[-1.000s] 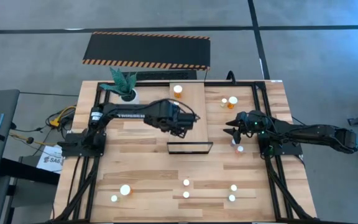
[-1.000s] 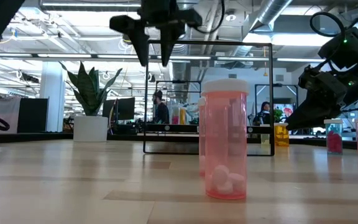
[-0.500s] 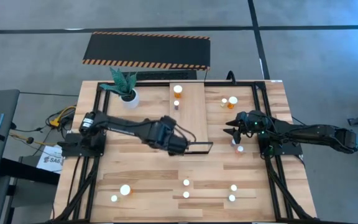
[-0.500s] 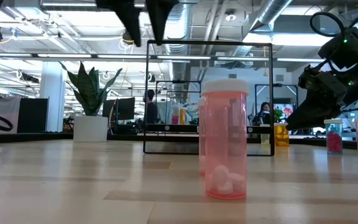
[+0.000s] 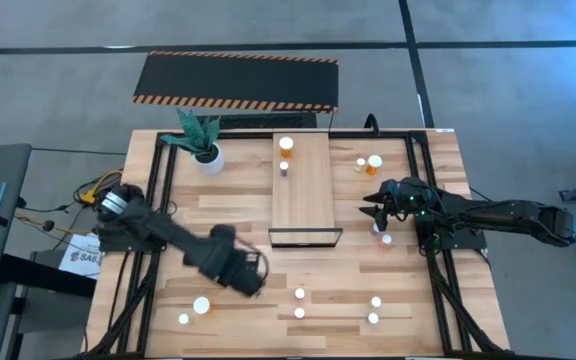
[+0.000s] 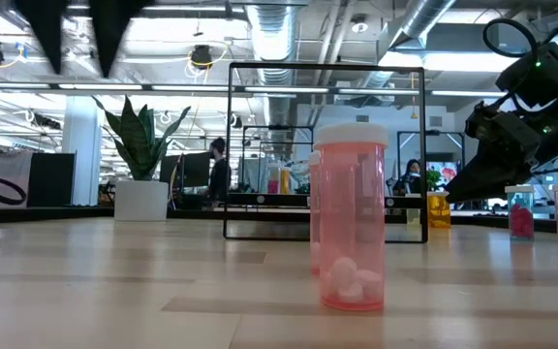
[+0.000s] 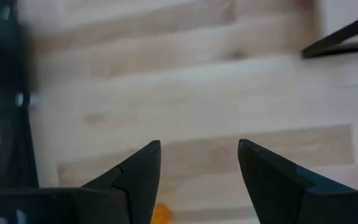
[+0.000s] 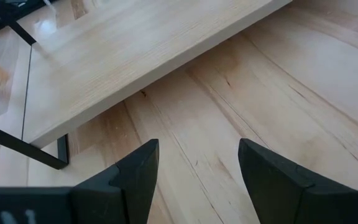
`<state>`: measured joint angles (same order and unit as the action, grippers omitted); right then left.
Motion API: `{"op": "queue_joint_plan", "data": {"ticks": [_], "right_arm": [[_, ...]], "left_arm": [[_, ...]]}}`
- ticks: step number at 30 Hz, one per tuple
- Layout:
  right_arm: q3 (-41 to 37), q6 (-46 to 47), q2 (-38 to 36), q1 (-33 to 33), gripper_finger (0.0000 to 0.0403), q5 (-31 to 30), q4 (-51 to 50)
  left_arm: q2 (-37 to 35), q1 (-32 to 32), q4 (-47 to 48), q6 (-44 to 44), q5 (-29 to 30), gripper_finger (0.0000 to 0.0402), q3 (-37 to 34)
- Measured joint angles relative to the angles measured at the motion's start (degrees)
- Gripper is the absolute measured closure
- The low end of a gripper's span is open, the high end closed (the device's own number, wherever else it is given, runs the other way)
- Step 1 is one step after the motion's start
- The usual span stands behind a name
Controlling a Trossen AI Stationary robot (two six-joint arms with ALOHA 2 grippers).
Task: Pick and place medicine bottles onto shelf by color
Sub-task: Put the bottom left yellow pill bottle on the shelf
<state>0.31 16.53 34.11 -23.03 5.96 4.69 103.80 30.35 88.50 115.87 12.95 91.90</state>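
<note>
The left arm (image 5: 168,238) stretches low from its base at the table's left edge toward the near middle, its gripper (image 5: 251,281) over bare planks just beside the orange bottle (image 5: 201,306) at the near left. In its wrist view the fingers (image 7: 140,168) stand apart with nothing between them, an orange blur at the base. The right arm (image 5: 498,216) lies across from the right edge, its gripper (image 5: 372,208) beside the shelf (image 5: 301,185), hovering above a small bottle (image 5: 385,238); its jaws are parted and empty. On the shelf's far end stand two bottles (image 5: 286,146). Two more (image 5: 374,161) sit at the far right, and six white-capped ones (image 5: 299,294) are scattered along the near edge
</note>
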Motion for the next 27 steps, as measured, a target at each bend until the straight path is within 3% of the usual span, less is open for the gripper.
{"op": "queue_joint_plan", "data": {"ticks": [12,19,27], "right_arm": [[0.0,0.0,0.0,0.0,0.0157,0.0,0.0],[0.0,0.0,0.0,0.0,0.0157,0.0,0.0],[0.0,0.0,0.0,0.0,0.0157,0.0,0.0]], "left_arm": [[0.3,13.3,-1.9,24.0,-8.5,0.0200,-4.1],[-1.5,20.2,-4.9,35.7,-9.8,0.0200,-7.6],[-7.9,26.0,-21.6,48.4,-11.2,0.0200,-18.8]]}}
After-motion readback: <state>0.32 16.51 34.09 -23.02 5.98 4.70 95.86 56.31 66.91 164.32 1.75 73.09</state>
